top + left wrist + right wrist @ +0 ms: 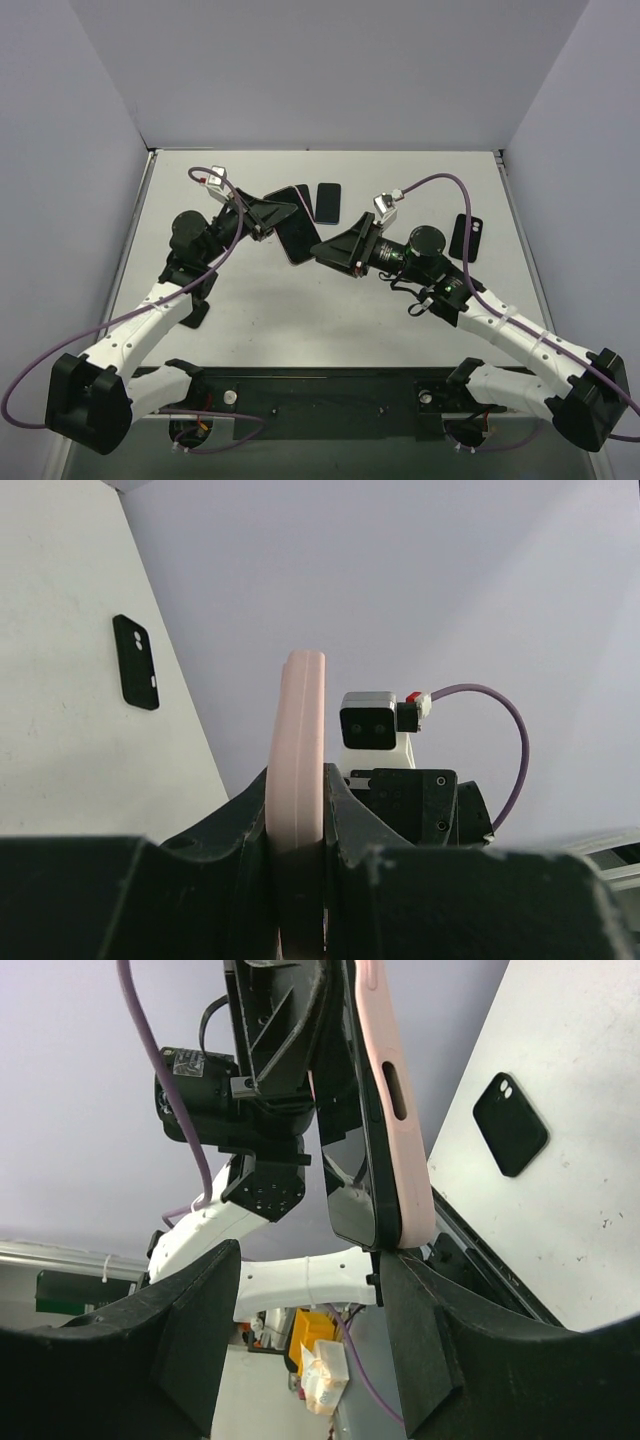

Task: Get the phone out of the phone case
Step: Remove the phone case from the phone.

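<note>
From the top view we see the left pincer closed on the phone, which hangs in the air over the middle of the surface. The right pincer meets the phone from 4 o'clock. A dark slab lies flat just at 1 o'clock of the phone. A black case lies well apart at 3 o'clock, near the right edge.

In the left wrist view we look along the edge of the pink case, which stands upright and is clamped narrowly between the two fingers of the left pincer. The black case lies on the surface at 10 o'clock. The right arm's camera sits just beyond the pink case, at 3 o'clock of it.

In the right wrist view the phone sits in the pink case, its dark glass facing 9 o'clock. The left pincer holds it from 12 o'clock. The right pincer stands fairly wide and grips nothing. The pink case's lower corner sits right at the tip of the finger at 5 o'clock. The black case lies on the surface at 2 o'clock.
</note>
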Robot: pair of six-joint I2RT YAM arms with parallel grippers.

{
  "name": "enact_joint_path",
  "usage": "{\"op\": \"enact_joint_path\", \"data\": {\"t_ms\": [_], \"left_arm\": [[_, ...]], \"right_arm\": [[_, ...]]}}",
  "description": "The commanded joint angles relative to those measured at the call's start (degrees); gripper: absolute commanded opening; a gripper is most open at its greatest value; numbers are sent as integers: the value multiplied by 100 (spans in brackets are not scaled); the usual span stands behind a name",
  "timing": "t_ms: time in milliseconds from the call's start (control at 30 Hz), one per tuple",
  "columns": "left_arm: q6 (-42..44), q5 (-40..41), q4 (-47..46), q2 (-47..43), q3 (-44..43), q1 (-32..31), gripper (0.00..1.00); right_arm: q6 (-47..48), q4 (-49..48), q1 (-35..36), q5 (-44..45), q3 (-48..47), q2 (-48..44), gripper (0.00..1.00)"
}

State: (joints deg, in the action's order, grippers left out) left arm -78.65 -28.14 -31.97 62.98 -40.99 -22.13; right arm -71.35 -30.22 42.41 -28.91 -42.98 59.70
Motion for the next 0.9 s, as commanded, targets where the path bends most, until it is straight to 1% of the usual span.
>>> {"op": "enact_joint_path", "data": {"t_ms": [0, 167, 367, 433, 567, 600, 633, 667, 700, 733, 767, 800, 833, 867], "left_arm": [[430, -429, 95, -128, -366, -432, 0], [140, -710, -468, -14, -243, -556, 0], [-150, -842, -845, 30, -172, -626, 0], [-194, -886, -847, 100, -190, -652, 0], [-177, -1193, -812, 355, -435, -758, 0], [-168, -1281, -811, 442, -488, -766, 0], [-168, -1316, -820, 478, -558, -775, 0], [-142, -1334, -777, 496, -576, -767, 0], [-116, -1326, -733, 496, -594, -758, 2], [-54, -1291, -645, 470, -594, -740, 8], [16, -1282, -601, 470, -603, -723, 21], [43, -1273, -583, 426, -568, -705, 30], [69, -1264, -583, 417, -542, -679, 45], [113, -1229, -583, 347, -472, -661, 55]], "right_arm": [[-221, -1082, -137, 113, -88, 85, 53], [-353, -1276, -242, 148, -61, 243, 53], [-573, -1601, -348, 333, 62, 322, 53], [-512, -1601, -348, 228, -25, 393, 51], [-353, -1662, -330, -228, -166, 638, 36], [-362, -1724, -330, -282, -167, 674, 30], [-388, -1881, -330, -352, -132, 735, 26], [-493, -2065, -322, -379, -105, 745, 24], [-555, -2163, -330, -405, -79, 788, 17], [-634, -2329, -330, -431, -53, 815, 13], [-730, -2366, -365, -440, -18, 806, 5], [-792, -2470, -383, -423, 61, 789, 0], [-932, -2515, -444, -388, 105, 754, 0], [-985, -2637, -479, -362, 201, 710, 0]]}}
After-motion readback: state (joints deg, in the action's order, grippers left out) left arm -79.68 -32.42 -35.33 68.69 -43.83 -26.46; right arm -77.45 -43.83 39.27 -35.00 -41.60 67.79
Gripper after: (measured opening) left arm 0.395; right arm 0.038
